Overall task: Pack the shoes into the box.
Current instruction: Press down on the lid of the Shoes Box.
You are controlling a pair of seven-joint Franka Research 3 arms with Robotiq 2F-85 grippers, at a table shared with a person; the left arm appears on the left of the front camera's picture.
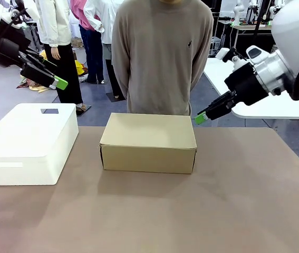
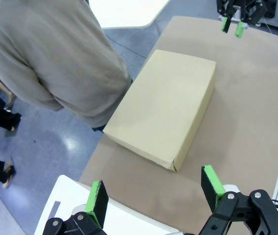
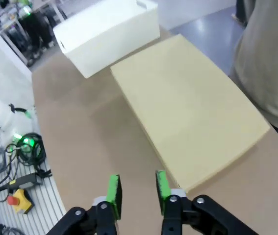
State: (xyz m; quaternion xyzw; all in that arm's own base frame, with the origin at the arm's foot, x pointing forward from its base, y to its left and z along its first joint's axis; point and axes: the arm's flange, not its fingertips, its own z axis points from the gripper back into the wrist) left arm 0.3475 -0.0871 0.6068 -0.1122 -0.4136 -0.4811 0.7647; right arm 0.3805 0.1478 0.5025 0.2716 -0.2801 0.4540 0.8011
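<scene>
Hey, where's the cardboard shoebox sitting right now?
In the front view the box sits closed near the middle of the table, just in front of the standing person, with the white bin apart from it on the robot's left.

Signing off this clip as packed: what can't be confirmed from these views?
- Box contents: lid shut in front and both wrist views, so whether shoes are inside is hidden.
- White bin contents: hidden by its lid.
- Person's hands: behind their back, front view.
</scene>
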